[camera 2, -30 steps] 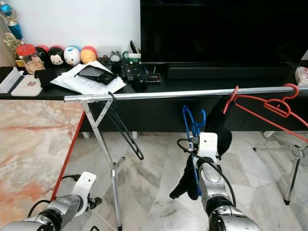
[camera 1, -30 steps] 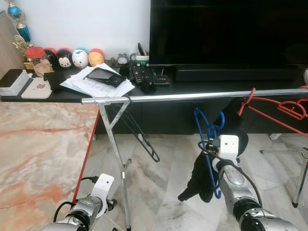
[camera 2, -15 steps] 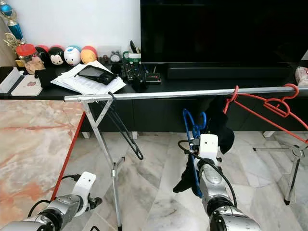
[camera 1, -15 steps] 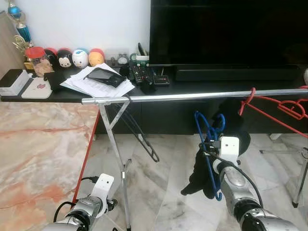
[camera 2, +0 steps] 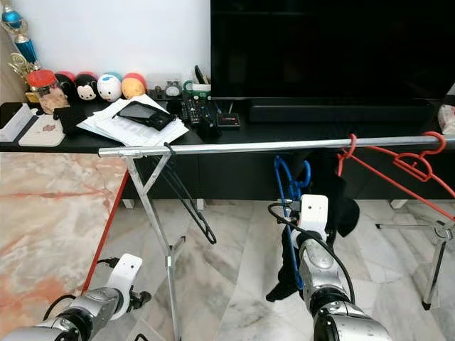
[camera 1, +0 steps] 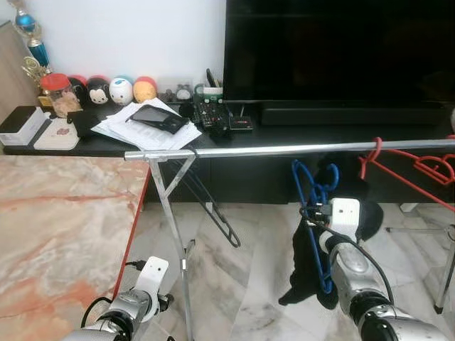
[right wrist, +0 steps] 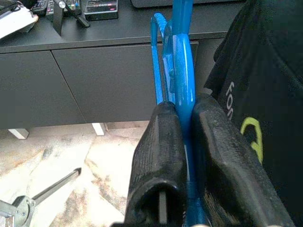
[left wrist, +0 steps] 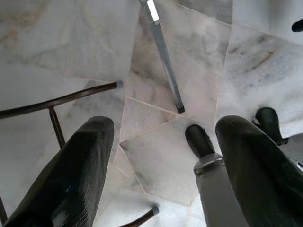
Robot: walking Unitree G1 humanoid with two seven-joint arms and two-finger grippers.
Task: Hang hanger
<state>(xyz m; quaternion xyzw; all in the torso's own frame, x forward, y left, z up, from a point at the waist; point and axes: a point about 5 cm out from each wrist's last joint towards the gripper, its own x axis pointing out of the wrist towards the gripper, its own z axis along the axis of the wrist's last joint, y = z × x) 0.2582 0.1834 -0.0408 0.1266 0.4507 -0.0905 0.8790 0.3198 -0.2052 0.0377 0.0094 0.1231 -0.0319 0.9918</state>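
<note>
A silver metal clothes rail (camera 1: 284, 150) runs across in front of the black counter (camera 1: 128, 142) with its papers and remotes, a red wire hanger (camera 1: 405, 167) hooked near the rail's right end and a black hanger (camera 1: 213, 209) near its left. The right end effector (right wrist: 182, 156) is clamped on a bright blue plastic hanger (camera 1: 316, 206) draped with a black garment (camera 1: 306, 263), standing upright just below the rail, hook topmost. The left end effector (left wrist: 161, 170) hangs low over the marble floor (left wrist: 180, 56), fingers spread.

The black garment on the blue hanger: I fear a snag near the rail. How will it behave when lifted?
The black garment hangs limp off the blue hanger, so it is probably floppy and may sway. The right gripper clamps the hanger only, so the cloth could slide.
</note>
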